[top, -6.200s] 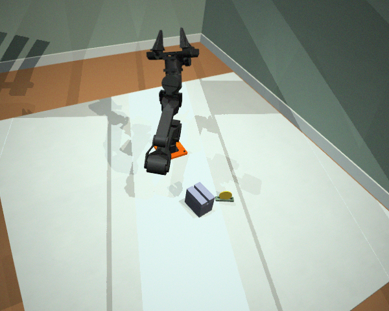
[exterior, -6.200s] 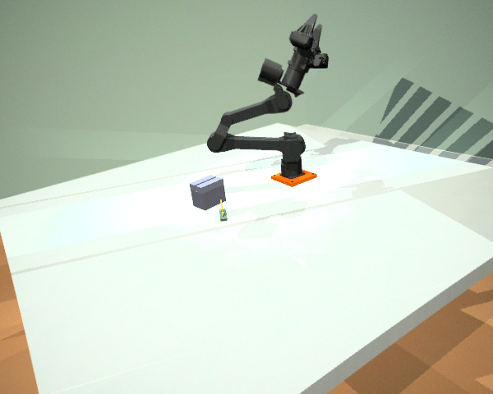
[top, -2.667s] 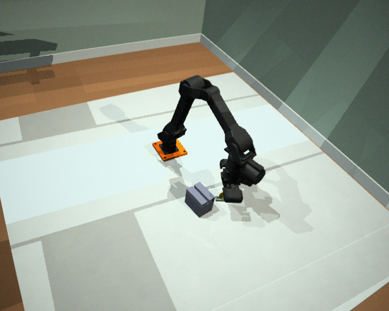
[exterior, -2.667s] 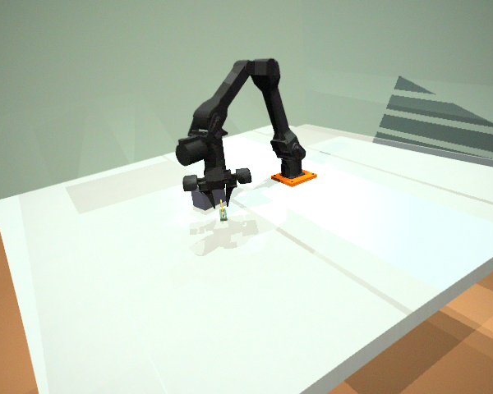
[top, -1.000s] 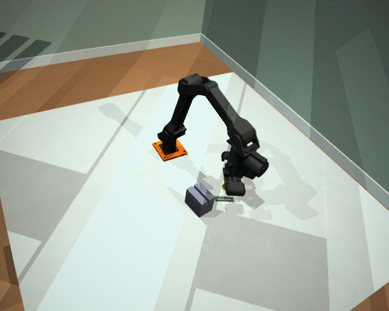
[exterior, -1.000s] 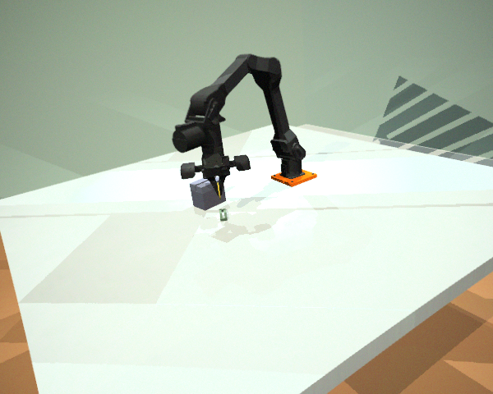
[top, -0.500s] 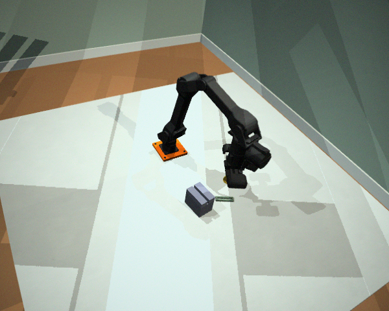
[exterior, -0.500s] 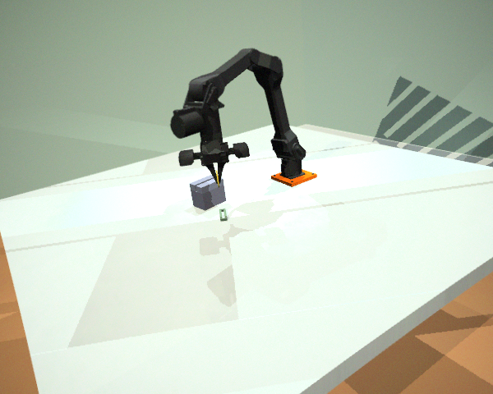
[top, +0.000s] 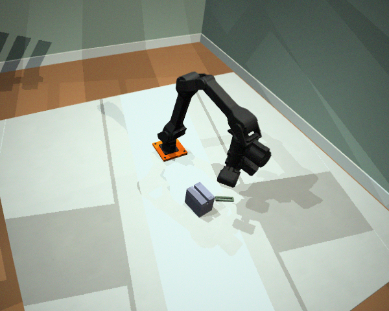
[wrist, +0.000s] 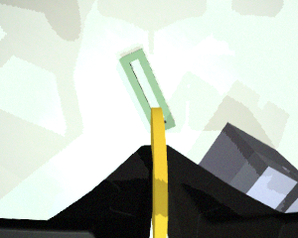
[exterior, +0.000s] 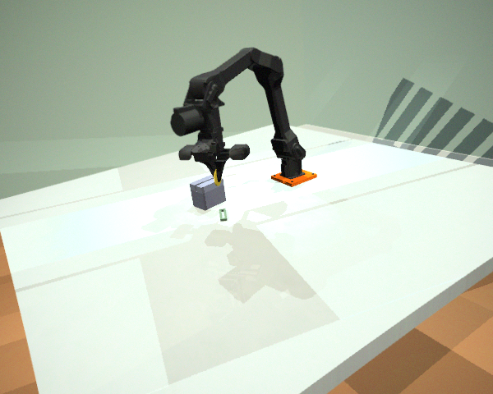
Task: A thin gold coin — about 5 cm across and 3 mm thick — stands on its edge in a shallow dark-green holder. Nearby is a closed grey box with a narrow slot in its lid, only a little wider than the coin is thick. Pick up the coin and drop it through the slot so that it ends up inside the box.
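— What are the fingers [exterior: 216, 171] doing?

— I see them clamped on the gold coin [wrist: 160, 178]. It stands edge-on between them and pokes out past their tips, lifted off the desk [exterior: 366, 237].

— And the green holder [wrist: 147, 90]?

— It lies flat on the desk below and ahead of the fingers, with nothing in its slot. From my wrist view it sits at a slant, its near end just behind the coin's upper edge.

— Where is the grey box [top: 199, 198]?

— To one side of the fingers and lower, just beside the holder, a narrow gap between them. Its lid slot [top: 199, 193] faces up. In the exterior view the coin's lower edge hangs over the box's near top corner.

— Anything else close by?

— Only the arm's orange base plate [top: 157, 147], well apart behind the fingers.
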{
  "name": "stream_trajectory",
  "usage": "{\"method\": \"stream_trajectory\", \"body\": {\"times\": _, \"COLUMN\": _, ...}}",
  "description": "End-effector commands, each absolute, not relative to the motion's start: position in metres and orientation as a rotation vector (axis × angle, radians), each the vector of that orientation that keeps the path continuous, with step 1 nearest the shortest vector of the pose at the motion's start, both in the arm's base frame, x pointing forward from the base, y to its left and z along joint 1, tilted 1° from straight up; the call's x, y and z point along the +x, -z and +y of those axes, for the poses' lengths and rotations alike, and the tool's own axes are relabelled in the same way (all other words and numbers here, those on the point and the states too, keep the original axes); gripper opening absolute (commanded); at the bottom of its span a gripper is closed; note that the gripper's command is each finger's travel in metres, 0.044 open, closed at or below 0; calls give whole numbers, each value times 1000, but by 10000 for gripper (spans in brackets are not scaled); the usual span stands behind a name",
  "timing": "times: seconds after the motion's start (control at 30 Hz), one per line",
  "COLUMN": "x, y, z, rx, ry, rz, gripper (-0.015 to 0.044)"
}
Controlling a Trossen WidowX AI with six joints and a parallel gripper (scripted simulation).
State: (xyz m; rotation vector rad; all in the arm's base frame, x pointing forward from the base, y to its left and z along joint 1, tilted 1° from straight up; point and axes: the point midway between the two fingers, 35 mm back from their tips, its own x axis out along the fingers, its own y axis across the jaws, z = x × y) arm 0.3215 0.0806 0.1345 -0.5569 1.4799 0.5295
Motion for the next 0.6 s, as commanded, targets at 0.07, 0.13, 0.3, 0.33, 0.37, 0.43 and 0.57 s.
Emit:
{"method": "stream_trajectory", "body": {"times": 0.07, "x": 320, "y": -134, "z": 80, "rx": -408, "ry": -386, "rz": 1515, "gripper": 0}}
{"method": "stream_trajectory", "body": {"times": 0.13, "x": 319, "y": -135, "z": 80, "rx": -354, "ry": -332, "rz": 1524, "gripper": 0}}
{"method": "stream_trajectory", "body": {"times": 0.3, "x": 318, "y": -135, "z": 80, "rx": -219, "ry": -200, "rz": 1540, "gripper": 0}}
{"method": "stream_trajectory", "body": {"times": 0.33, "x": 318, "y": -135, "z": 80, "rx": -191, "ry": -173, "rz": 1542, "gripper": 0}}
{"method": "stream_trajectory", "body": {"times": 0.37, "x": 318, "y": -135, "z": 79, "rx": -169, "ry": -151, "rz": 1544, "gripper": 0}}
{"method": "stream_trajectory", "body": {"times": 0.43, "x": 318, "y": -135, "z": 79, "rx": -151, "ry": -134, "rz": 1545, "gripper": 0}}
{"method": "stream_trajectory", "body": {"times": 0.57, "x": 318, "y": -135, "z": 79, "rx": -151, "ry": -134, "rz": 1545, "gripper": 0}}
